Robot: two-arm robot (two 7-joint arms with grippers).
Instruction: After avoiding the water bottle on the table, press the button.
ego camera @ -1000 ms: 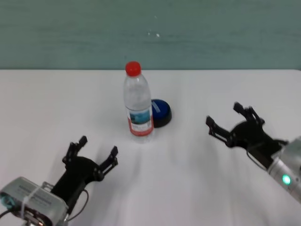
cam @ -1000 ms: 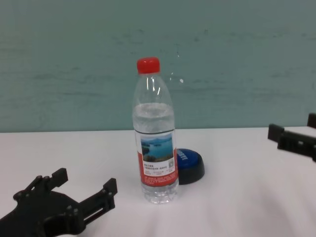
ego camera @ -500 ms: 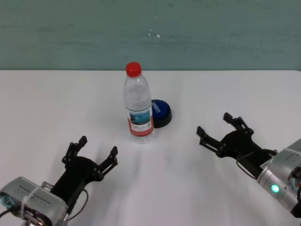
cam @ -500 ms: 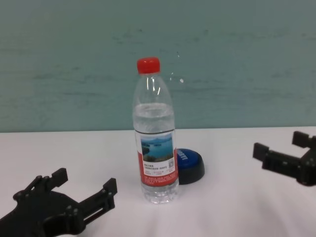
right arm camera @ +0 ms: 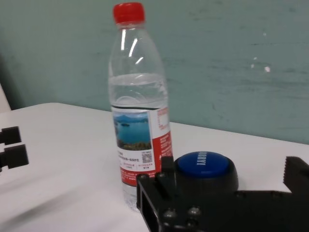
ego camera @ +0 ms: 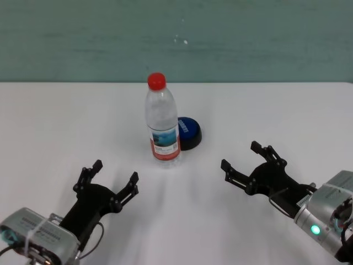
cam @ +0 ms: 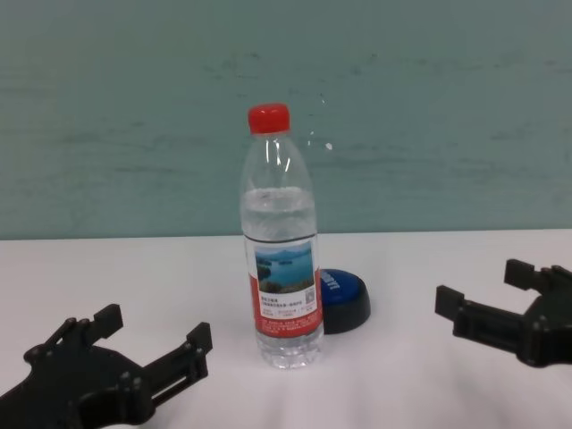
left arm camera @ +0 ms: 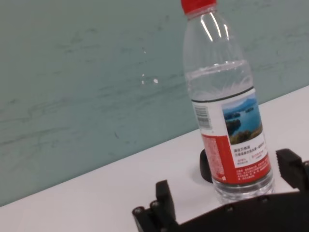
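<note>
The water bottle [ego camera: 162,121] stands upright mid-table, clear with a red cap; it also shows in the chest view [cam: 281,268]. The blue button [ego camera: 189,131] sits just behind and to the right of it, touching or nearly so, and is partly hidden by the bottle in the chest view [cam: 344,297]. My right gripper [ego camera: 240,155] is open and empty, low over the table, to the right of and nearer than the button, with its jaws facing the button [right arm camera: 205,163]. My left gripper [ego camera: 116,170] is open and empty at the near left, parked.
The white table [ego camera: 276,105] stretches wide around the bottle and button. A teal wall [ego camera: 248,38] runs along its far edge. No other objects stand on it.
My right gripper has moved left and nearer, from the right side toward the table's middle, still open. The left arm, bottle and button have not moved.
</note>
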